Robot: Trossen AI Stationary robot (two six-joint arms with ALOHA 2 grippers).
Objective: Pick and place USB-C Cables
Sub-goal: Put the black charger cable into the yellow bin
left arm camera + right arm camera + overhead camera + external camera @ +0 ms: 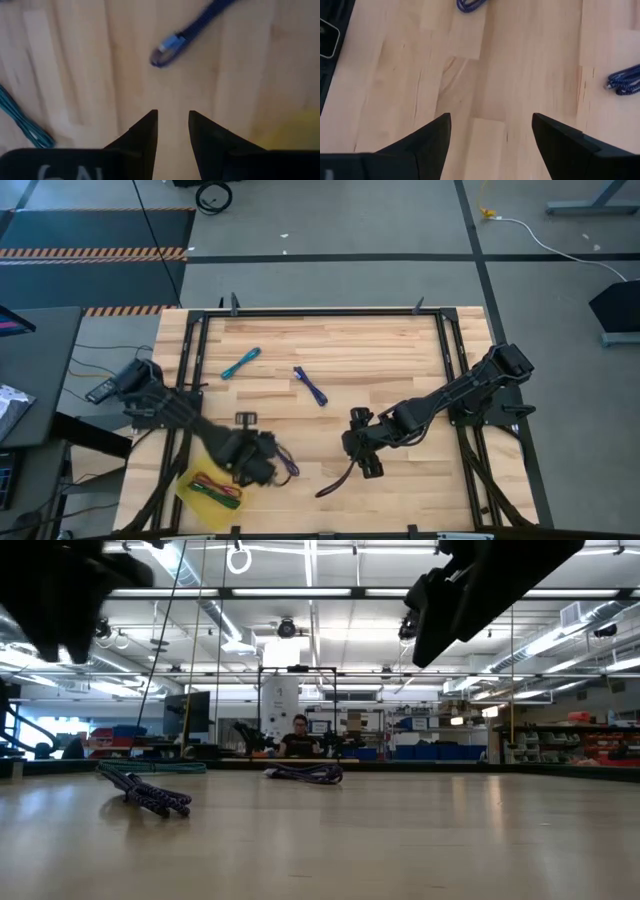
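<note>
Five cables, by our count: teal cable (240, 363) and blue-purple cable (311, 385) lie loose on the wooden table (400, 360); a second blue-purple cable (287, 467) sits just beside the left gripper (262, 462); green cable (222, 496) and maroon-red cable (210, 484) already rest on the yellow sheet (190, 492).
High view, arms: left gripper hovers near the front left, close to the yellow sheet; right gripper (362, 450) waits near the table's front centre.
Low view: three cable bundles show on the tabletop, one dark blue coil (150, 792) nearer, two farther bundles (305, 773); both arms hang above as dark shapes. A person sits far behind the table.
Left wrist view: fingers (145, 135) stand a narrow gap apart with bare wood between them, gripping nothing; a blue-purple cable end (172, 46) lies ahead, a teal cable (22, 120) off to one side.
Right wrist view: fingers (432, 137) spread wide and empty over bare wood; blue-purple cables (625, 80) show at the edges.
Step in hand, our judgement: fetching the next cable with the left arm.
Doing it well: we would widen the fingers, centre them across the bundle's middle, not its plug, and descend squarely until the tips nearly touch wood.
</note>
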